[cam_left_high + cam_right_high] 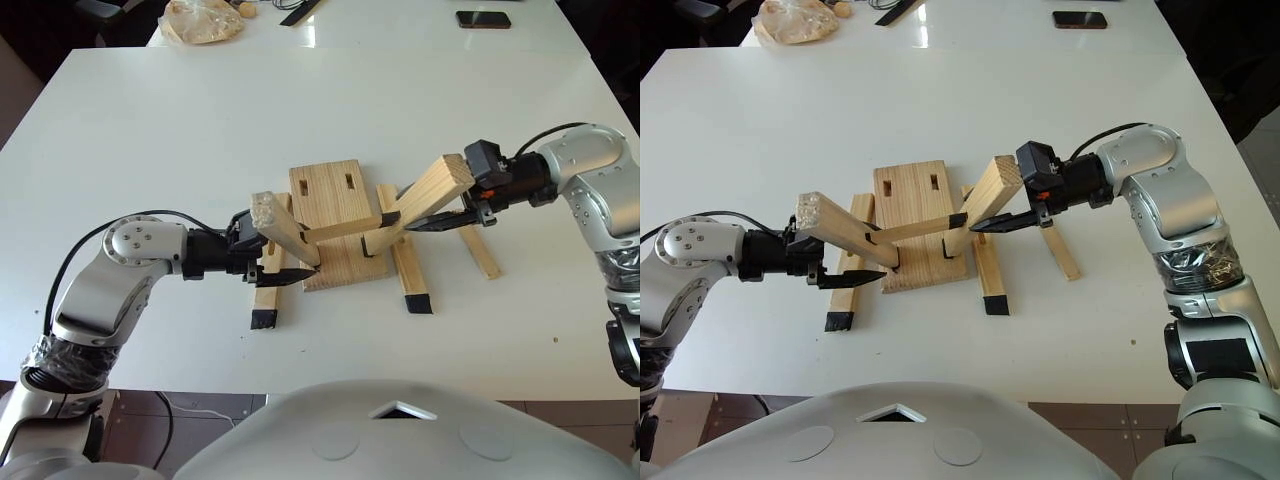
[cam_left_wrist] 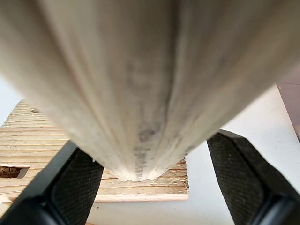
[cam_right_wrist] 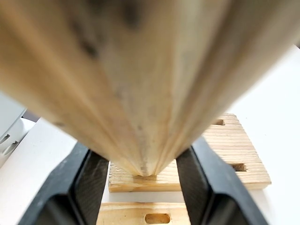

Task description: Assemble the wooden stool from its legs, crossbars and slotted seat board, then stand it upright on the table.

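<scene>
The white table (image 1: 200,150) carries one wooden board with two upright legs at its centre. Three legs lie flat beside them: one black-tipped at 8 o'clock (image 1: 266,300), another black-tipped at 5 o'clock (image 1: 410,275), and a plain one at 4 o'clock (image 1: 482,255). A second table (image 1: 380,25) adjoining at 12 o'clock holds a bag (image 1: 203,20) and a phone (image 1: 483,19).

left gripper (image 1: 296,268): aimed 3 o'clock, jaws clamped on left leg (image 1: 285,228)
right gripper (image 1: 420,216): aimed 9 o'clock, jaws clamped on right leg (image 1: 432,188)
</scene>
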{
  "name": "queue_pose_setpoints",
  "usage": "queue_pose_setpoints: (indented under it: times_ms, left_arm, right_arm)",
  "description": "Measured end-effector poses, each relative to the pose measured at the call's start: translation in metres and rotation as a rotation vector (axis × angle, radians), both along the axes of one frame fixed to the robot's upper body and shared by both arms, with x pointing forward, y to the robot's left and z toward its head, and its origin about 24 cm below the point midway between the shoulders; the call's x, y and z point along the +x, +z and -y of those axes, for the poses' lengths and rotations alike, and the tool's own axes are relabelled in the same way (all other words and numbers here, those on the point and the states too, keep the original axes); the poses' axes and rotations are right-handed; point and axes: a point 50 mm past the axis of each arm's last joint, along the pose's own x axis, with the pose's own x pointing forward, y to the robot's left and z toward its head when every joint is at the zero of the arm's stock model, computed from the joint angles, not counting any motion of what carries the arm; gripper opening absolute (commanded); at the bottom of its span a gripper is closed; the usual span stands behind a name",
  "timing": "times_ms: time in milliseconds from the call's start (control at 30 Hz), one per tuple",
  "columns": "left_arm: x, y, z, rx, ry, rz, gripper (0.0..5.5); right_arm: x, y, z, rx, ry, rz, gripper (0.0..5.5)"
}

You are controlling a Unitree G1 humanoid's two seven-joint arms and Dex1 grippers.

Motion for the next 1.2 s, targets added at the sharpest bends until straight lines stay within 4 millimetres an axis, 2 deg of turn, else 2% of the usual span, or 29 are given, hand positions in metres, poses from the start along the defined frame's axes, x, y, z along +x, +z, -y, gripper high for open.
queue_pose_setpoints:
  times_ms: [333,800,967,1067,1200]
  left_arm:
    - [0.002,-0.002,0.005,0.01,-0.008,-0.009,3.62]
    - [0.005,-0.009,0.008,-0.018,0.03,-0.038,3.62]
    - [0.005,-0.017,0.0,0.036,0.071,-0.042,3.62]
    - [0.012,-0.025,-0.012,0.106,0.143,-0.013,3.62]
    - [0.013,-0.026,-0.015,0.115,0.15,-0.005,3.62]
  right_arm:
    - [-0.003,0.003,-0.009,-0.043,0.045,0.039,2.04]
    - [0.003,0.0,-0.006,-0.043,0.05,0.045,2.04]
    - [-0.001,0.0,-0.009,-0.059,0.051,0.058,2.04]
    - [-0.005,0.001,-0.011,-0.065,0.049,0.072,2.04]
    - [-0.005,0.003,-0.011,-0.072,0.043,0.079,2.04]
